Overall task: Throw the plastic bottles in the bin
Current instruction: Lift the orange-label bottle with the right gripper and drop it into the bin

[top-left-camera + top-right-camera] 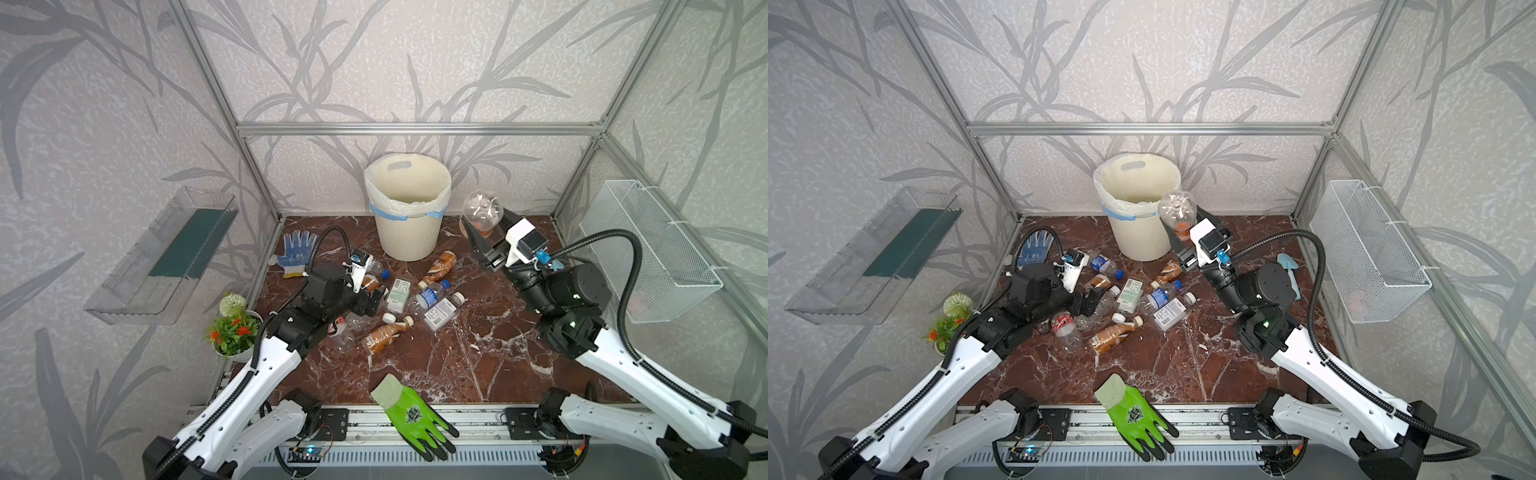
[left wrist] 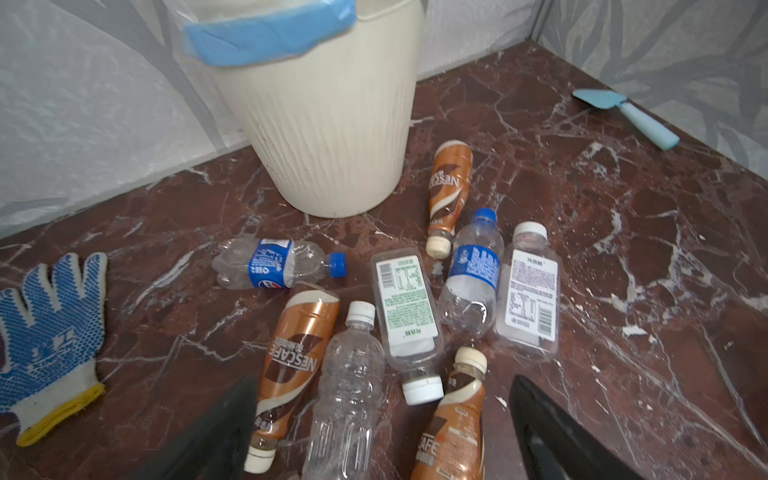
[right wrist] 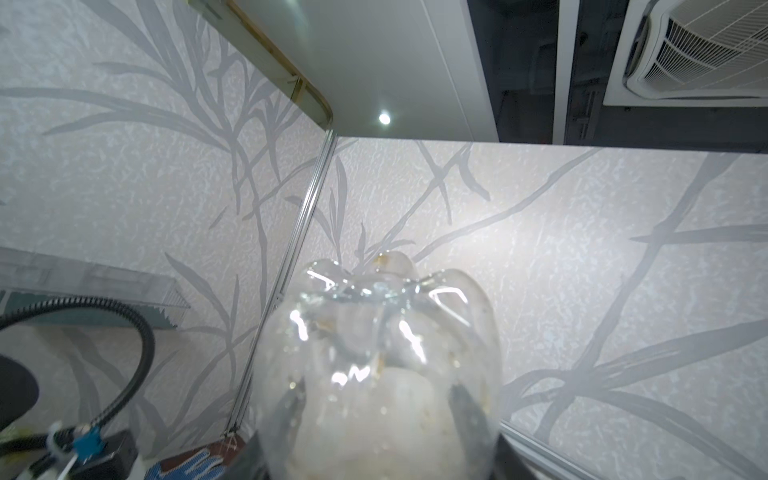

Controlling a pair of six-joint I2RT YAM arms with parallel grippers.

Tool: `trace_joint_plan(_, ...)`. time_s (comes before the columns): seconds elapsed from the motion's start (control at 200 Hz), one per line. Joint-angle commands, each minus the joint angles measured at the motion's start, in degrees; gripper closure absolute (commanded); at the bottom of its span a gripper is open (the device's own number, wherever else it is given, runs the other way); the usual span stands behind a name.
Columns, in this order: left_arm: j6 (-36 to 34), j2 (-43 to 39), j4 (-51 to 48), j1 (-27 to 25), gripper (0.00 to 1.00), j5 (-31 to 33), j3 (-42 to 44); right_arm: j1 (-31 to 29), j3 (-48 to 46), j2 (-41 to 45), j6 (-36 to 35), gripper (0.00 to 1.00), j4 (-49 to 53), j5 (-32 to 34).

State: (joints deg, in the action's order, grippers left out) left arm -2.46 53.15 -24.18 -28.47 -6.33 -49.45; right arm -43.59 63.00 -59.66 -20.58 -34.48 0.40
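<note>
The step in hand looked to be the carry to the bin [image 1: 405, 239]. The right gripper [image 1: 490, 228] pinched a clear bottle [image 1: 482, 208] near its neck end, with the base turned up and away from the wrist. The bottle was raised off the marble table [image 1: 478, 361], just right of the bin's rim. In neither top view did it sit squarely over the opening (in a top view, the bottle [image 1: 1177, 210] only overlapped the rim's right edge).

To do this well, the arm would need to bring the bottle further left until it hung over the middle of the lined mouth, tip it downward, and only then part the jaws. A release from here would probably glance off the rim and land beside the bin. The thin wall may flex or slip, so a steady squeeze through the carry seemed wise.

The right forearm rose from the front right, wrist angled up toward the back wall; its wrist view looked through the bottle [image 3: 374, 353] at wall and ceiling.

The left arm reached over the loose bottles [image 1: 415, 299], at least 8 of them lying between the 2 arms. The left gripper [image 2: 382, 382] had its jaws spread wide and empty, hovering well above the loose bottles, touching none.
</note>
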Motion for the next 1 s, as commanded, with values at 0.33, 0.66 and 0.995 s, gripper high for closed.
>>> trace_joint_plan(0.33, 0.46, -3.9, -4.4, -4.16, 0.06, 3.71, 2.63, 16.32, 33.77, -35.36, 28.93, 0.0, 15.3, -24.87)
trace_joint_plan(0.66, -1.47, -0.49, -4.65, -4.27, 0.05, 1.29, 2.46, 17.12, 24.12, -20.57, 23.82, 0.02, 23.88, -17.9)
trace_joint_plan(0.995, 0.58, 1.37, -4.3, -4.88, 0.05, -1.71, 1.19, 17.69, 10.26, -6.73, 22.85, 0.03, 54.42, -14.26)
